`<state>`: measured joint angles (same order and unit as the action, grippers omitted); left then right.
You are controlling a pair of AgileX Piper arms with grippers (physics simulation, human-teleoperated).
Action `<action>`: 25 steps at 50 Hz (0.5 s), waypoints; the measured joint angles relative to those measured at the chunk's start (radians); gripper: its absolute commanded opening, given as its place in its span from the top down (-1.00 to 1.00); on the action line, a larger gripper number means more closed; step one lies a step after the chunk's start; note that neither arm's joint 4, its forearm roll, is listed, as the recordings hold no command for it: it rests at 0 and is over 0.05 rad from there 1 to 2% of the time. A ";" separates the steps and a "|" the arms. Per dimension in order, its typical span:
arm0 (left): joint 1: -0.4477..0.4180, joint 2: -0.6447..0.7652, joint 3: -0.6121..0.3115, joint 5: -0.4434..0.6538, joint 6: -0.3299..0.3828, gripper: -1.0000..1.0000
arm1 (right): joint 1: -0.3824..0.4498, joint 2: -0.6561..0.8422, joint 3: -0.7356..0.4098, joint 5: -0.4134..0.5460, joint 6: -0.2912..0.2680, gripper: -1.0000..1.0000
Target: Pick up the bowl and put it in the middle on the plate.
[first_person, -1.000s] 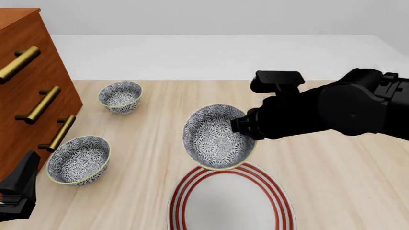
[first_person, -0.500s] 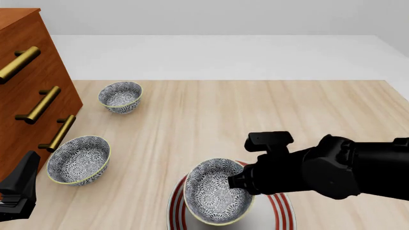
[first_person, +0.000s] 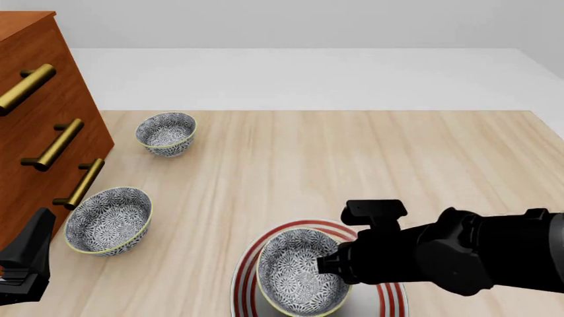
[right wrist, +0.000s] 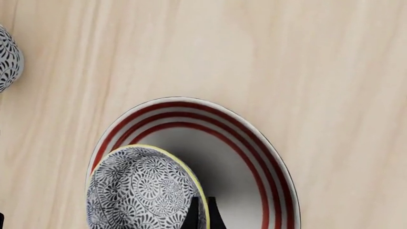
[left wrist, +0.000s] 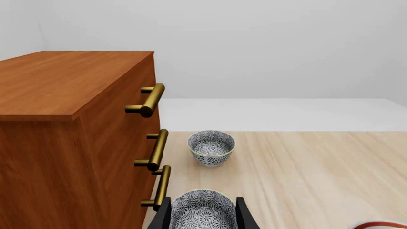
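The bowl [first_person: 298,272], patterned blue-grey with a yellowish rim, hangs tilted just over the plate [first_person: 394,295], a white one with red rings. My right gripper [first_person: 328,264] is shut on the bowl's right rim. The right wrist view shows the bowl [right wrist: 141,191] over the near-left part of the plate [right wrist: 245,143], with the rim pinched between thin fingertips [right wrist: 194,214]. I cannot tell whether the bowl touches the plate. My left gripper [first_person: 25,261] rests at the lower left, its fingers [left wrist: 244,217] open and apart.
Two similar bowls stand on the table, one near the left gripper [first_person: 108,220] [left wrist: 202,210] and one farther back [first_person: 166,133] [left wrist: 211,147]. A wooden dresser [first_person: 39,125] with brass handles [left wrist: 154,149] fills the left side.
The right arm has carried the bowl down from above the table's middle to the plate, and in the last half second lowered it slightly more. The left arm has not moved.
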<state>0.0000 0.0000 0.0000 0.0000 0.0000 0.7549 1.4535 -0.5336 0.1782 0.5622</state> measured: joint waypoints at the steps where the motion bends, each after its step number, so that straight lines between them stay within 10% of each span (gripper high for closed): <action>1: 0.000 0.000 0.000 0.000 0.000 -1.00 | -0.001 0.000 0.001 -0.001 -0.002 1.00; 2: 0.000 0.000 0.000 0.000 0.000 -1.00 | -0.001 0.001 0.002 -0.002 -0.003 -1.00; 25: 0.000 0.000 0.000 0.000 0.000 -1.00 | -0.088 -0.152 -0.029 0.135 -0.063 -1.00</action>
<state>0.0000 0.0000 0.0000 0.0000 0.0000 0.6666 1.3011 -0.5623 0.3136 0.4989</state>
